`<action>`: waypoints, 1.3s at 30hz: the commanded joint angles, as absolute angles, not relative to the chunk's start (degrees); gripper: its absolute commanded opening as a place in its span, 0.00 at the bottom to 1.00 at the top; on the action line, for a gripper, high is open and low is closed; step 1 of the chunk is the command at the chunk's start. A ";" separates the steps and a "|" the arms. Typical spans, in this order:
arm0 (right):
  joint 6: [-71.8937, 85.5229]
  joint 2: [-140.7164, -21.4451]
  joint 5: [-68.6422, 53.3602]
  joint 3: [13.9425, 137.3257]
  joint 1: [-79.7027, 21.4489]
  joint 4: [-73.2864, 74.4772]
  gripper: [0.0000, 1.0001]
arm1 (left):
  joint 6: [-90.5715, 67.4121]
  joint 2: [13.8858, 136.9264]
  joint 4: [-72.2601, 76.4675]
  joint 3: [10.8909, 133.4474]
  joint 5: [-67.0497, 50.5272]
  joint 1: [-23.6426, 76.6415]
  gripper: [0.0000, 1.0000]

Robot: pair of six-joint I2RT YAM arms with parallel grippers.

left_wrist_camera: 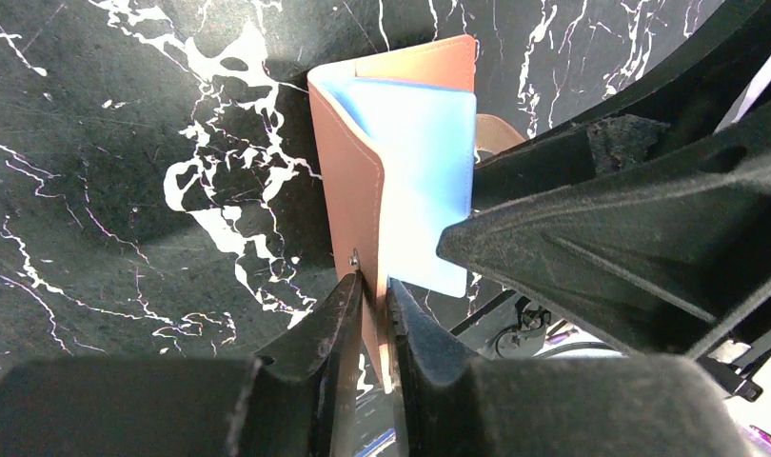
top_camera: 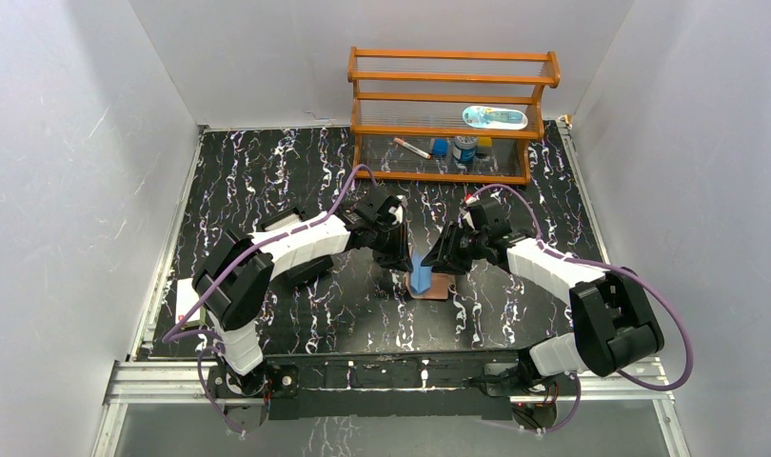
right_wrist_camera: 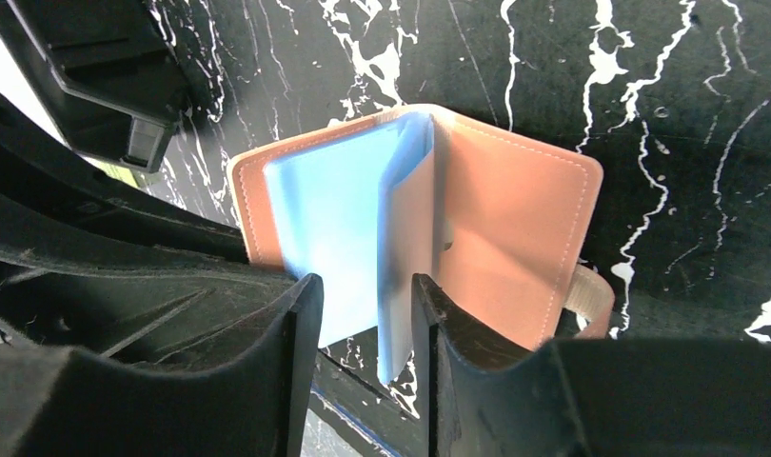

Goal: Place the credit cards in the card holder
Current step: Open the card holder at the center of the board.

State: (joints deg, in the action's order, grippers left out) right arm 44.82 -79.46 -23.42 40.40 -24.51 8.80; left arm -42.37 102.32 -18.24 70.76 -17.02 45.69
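In the middle of the overhead view the two arms are meeting over the black, white-veined tabletop [top_camera: 267, 181], where the small tan-brown leather folding card holder [right_wrist_camera: 515, 219] is lying open. One leaf is resting flat toward the right of the right wrist view, with its snap tab [right_wrist_camera: 591, 300] sticking out at the lower right. The other leaf is standing up on edge.

The left hand [left_wrist_camera: 372, 314] is closing tightly on that raised leaf, pinching its stitched edge at the bottom centre of the left wrist view and holding the holder open like a book.

The holder's own pale blue inner sleeve is sitting in the opened fold. Its far end is against the hinge near the top of the right wrist frame and its near end is pointing down the frame toward the right hand [right_wrist_camera: 365, 305]. That hand's fingers are standing apart on either side of the sleeve's near end, and no clamping on it is showing.

So the sleeve's long axis is running straight from the right hand up toward the hinge, and the right hand is plainly the nearer one to it. Judging from this, the right hand needs to be taking hold of the sleeve and spreading the holder open, while the left hand is bracing the leaf. Whether a card is already in a pocket is hidden.
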 commanded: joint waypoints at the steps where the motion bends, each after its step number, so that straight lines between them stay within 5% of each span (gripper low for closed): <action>1: 42.88 -79.44 -21.31 40.30 -24.61 9.90 0.44 | -42.37 100.16 -18.76 70.87 -17.62 46.23 0.13; 6: 39.46 -79.39 -15.74 41.34 -24.54 14.87 0.35 | -42.40 100.66 -23.02 70.49 -11.55 46.23 0.18; 22: 34.25 -80.50 -8.86 40.71 -24.54 19.39 0.33 | -42.46 101.71 -28.54 66.67 -5.70 46.21 0.38; 39: 41.22 -71.43 -16.03 52.30 -27.83 22.14 0.32 | -42.75 101.17 -26.50 68.23 -9.84 46.23 0.37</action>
State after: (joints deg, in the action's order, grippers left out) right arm 38.00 -72.44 -12.91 49.89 -25.98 25.36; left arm -42.65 102.69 -26.70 66.57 -7.70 45.93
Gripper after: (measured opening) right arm 0.342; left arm 0.380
